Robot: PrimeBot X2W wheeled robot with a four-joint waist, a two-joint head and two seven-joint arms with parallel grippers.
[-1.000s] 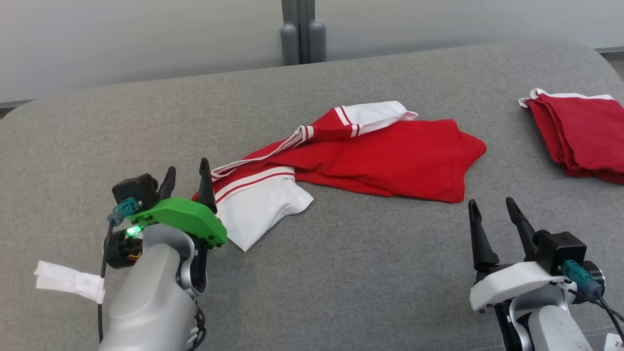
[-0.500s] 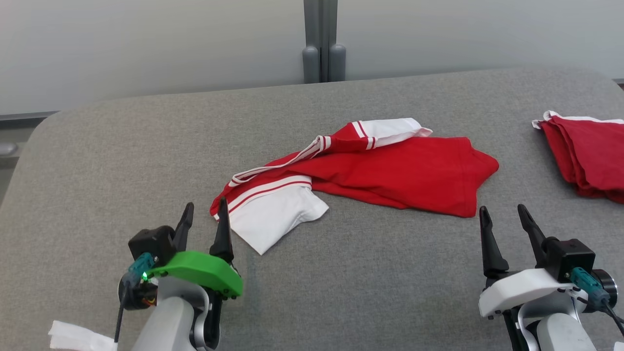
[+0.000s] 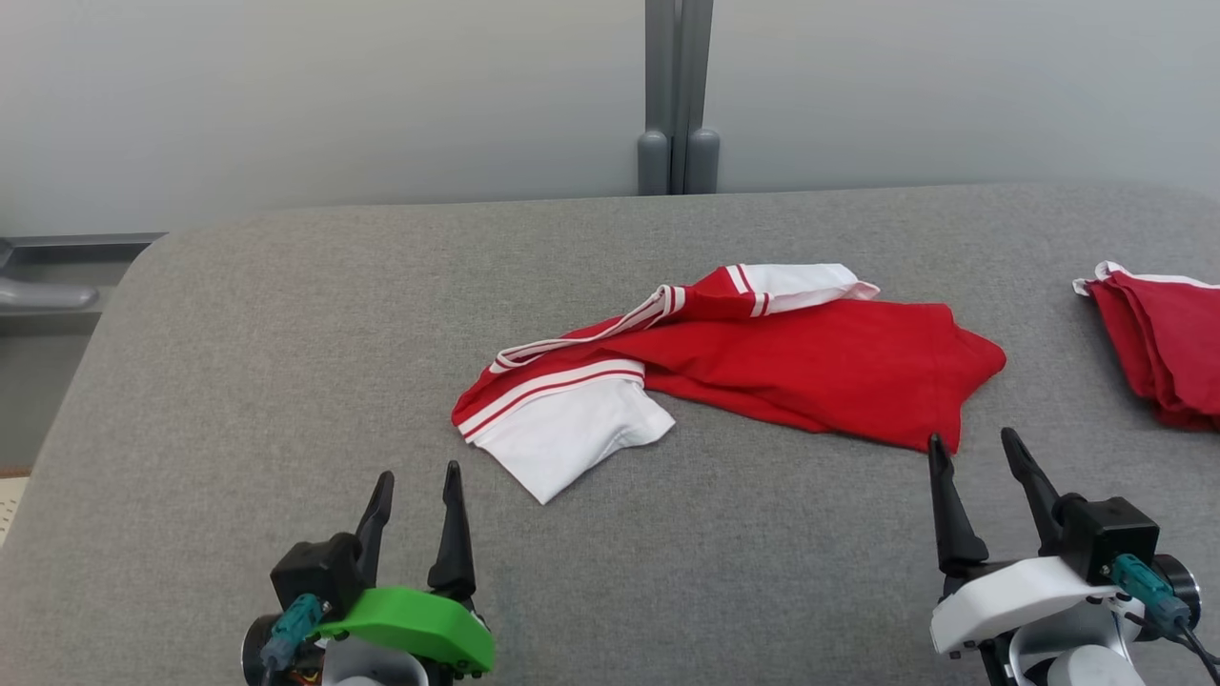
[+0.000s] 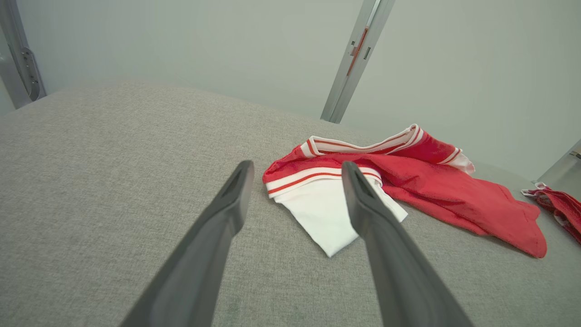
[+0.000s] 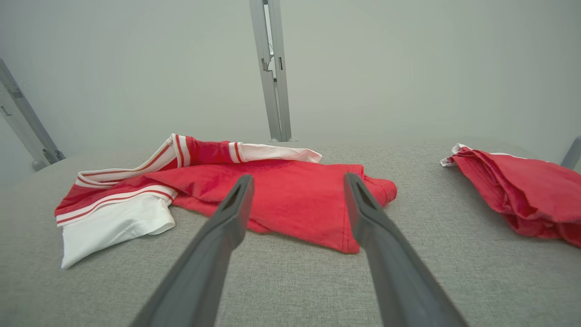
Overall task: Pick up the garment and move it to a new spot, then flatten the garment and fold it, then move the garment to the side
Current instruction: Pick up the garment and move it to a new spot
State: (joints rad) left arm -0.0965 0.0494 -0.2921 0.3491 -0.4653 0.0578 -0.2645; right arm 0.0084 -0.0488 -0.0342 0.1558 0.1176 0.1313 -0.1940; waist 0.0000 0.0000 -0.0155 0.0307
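Observation:
A red garment point(image 3: 820, 367) with white sleeves and red-white striped trim lies crumpled in the middle of the grey padded table point(image 3: 286, 333). Its white sleeve point(image 3: 572, 438) points toward the front left. In the wrist views the garment point(image 4: 431, 186) point(image 5: 290, 195) lies just beyond the fingertips. My left gripper point(image 3: 415, 481) stands open at the lower left, short of the sleeve and holding nothing. At the lower right my right gripper point(image 3: 974, 446) is open too, its tips just in front of the garment's red hem.
A second red garment point(image 3: 1158, 338) lies folded at the table's right edge, also seen as a red pile point(image 5: 522, 190). A grey post point(image 3: 677, 95) stands behind the table against a pale wall. The table's left edge point(image 3: 86, 353) drops off.
The head camera has tilted up, so the table sits lower in the picture. My left gripper has drawn back from the white sleeve toward the front edge. The garment has not moved.

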